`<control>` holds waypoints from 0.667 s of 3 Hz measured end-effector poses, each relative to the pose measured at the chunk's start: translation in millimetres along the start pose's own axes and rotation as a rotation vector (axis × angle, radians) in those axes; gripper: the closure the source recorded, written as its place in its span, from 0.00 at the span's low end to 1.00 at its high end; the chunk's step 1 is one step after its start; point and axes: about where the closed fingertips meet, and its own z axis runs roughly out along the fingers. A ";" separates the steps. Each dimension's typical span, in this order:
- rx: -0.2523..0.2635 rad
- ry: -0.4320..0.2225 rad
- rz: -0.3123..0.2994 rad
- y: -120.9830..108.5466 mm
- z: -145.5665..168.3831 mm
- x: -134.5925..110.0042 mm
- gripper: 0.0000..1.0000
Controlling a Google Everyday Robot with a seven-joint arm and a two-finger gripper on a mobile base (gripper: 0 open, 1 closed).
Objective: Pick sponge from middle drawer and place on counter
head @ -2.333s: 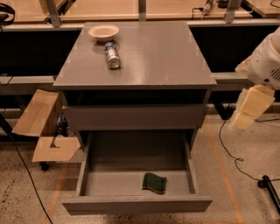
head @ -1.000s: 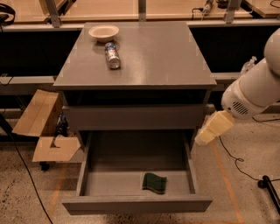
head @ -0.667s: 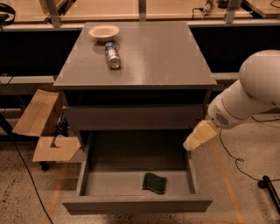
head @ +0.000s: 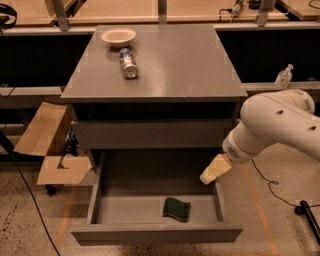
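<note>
Speckled flooring is surrounding a grey cabinet, with light wooden tables (head: 125, 10) running along the far side. The counter (head: 170, 70) is carrying a pale bowl (head: 118, 36) at its far left. A silver can (head: 128, 62) is lying on its side just nearer than the bowl and apart from it. Below the counter, an upper drawer front (head: 150, 134) is sitting closed.

The middle drawer (head: 155, 233) is standing pulled out toward the near side. The sponge (head: 176, 208) is lying flat on the drawer floor, dark green face up, right of centre and close to the near front wall.

The white arm (head: 275, 125) is reaching in from the right. Its tool (head: 215, 170) is hovering over the right part of the open drawer, beside the right wall, above and farther back than the sponge and well apart from it. Whether the tool is apart or together cannot be told.

An open cardboard box (head: 50, 150) is sitting on the floor left of the cabinet. A pump bottle (head: 283, 77) is standing on a ledge at the right.
</note>
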 end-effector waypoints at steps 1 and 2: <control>-0.004 0.007 0.021 0.0 4.4 1.9 0.00; -0.033 -0.009 0.094 -2.1 20.7 7.1 0.00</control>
